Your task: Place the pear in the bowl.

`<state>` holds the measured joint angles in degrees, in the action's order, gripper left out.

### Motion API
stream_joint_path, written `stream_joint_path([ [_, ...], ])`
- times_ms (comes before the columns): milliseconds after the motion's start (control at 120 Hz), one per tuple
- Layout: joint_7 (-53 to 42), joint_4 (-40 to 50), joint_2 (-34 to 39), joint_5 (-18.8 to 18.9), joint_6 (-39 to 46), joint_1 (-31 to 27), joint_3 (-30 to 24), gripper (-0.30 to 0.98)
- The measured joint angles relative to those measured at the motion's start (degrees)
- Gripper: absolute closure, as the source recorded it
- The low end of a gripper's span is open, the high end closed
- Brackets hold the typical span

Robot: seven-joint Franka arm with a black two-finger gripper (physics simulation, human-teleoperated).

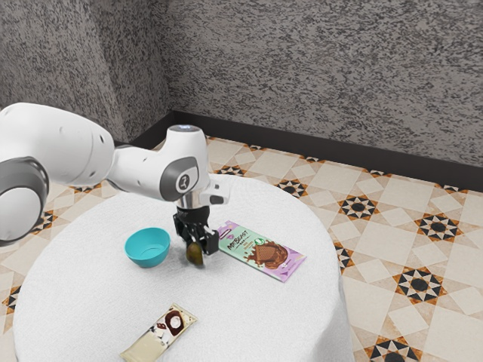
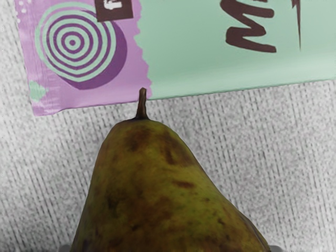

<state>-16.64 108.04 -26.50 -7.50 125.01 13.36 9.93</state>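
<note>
Table [image 1: 249, 320]: is carrying the bowl [image 1: 148, 262], which is standing upright.
Arm [image 1: 72, 147]: is coming in from the exterior view's left and reaching past the bowl.
Chocolate bar [image 1: 263, 252]: is lying flat, well apart from the bowl, toward the exterior view's right.
Snack bar [image 1: 160, 334]: is lying nearer the camera than the bowl, apart from it (neither wrapper is mattering to this job).
Bowl: is waiting without the pear [image 2: 163, 194], so the placing is remaining undone.
Claw [image 1: 198, 244]: is hanging just beside the bowl, toward the exterior view's right, and appearing to be gripping the pear from both sides.
Pear: is sitting between the fingers, near the bowl but outside it. The grasping is looking done; whether the pear is clearing the cloth, I am not managing to tell. Lifting it fully, carrying it over the bowl and letting go are remaining.
</note>
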Motion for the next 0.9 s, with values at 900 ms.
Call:
stream_joint_path([
  [900, 5.3, 8.7, 14.4, 10.1, -1.9, -0.5, 8.6, 0.33],
])
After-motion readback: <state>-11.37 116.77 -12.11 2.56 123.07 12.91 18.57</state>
